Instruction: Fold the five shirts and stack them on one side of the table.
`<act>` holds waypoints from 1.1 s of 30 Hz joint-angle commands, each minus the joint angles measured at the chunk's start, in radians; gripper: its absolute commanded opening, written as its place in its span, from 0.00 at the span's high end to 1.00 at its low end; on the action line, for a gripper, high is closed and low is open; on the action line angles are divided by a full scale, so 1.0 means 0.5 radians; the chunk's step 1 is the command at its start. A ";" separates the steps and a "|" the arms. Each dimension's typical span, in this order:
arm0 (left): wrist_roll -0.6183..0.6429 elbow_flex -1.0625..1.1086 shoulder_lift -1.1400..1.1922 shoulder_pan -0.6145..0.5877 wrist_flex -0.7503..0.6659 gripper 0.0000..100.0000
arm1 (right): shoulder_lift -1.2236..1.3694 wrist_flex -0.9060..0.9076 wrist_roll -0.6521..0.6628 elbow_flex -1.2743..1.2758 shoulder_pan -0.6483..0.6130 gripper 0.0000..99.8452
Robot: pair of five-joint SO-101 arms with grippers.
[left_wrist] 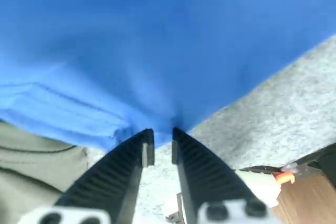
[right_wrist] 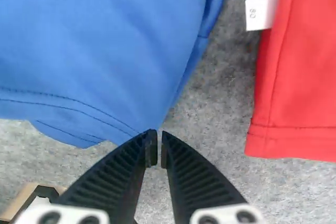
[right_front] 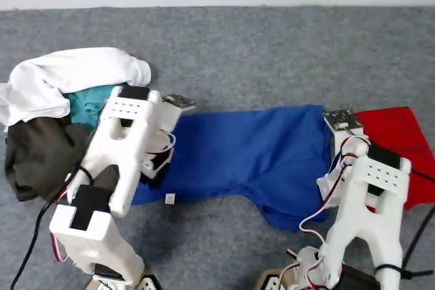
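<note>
- Left gripper is low over the blue shirt, jaws pinching its edge by the heap
- Right gripper is at the opposite edge, jaws closed; can't tell if cloth is caught
- Red shirt lies just beside, flat on the table

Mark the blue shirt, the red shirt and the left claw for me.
blue shirt point(right_front: 245, 151): high view, middle of its spread body.
red shirt point(right_front: 397, 130): high view, flat upper part above the right arm.
left claw point(left_wrist: 163, 139): left wrist view, midway between its fingertips at the blue edge.
</note>
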 commanded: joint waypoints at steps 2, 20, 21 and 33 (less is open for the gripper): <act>0.006 0.005 -0.009 0.043 0.006 0.93 | 0.023 -0.014 0.028 -0.003 0.029 0.98; 0.006 0.005 -0.009 0.052 0.006 0.93 | 0.069 -0.005 0.031 0.129 0.026 0.98; 0.006 0.005 -0.009 0.052 0.006 0.93 | 0.069 -0.002 0.031 0.129 0.026 0.97; 0.006 0.005 -0.009 0.049 0.006 0.93 | 0.069 -0.014 0.077 0.190 0.026 0.89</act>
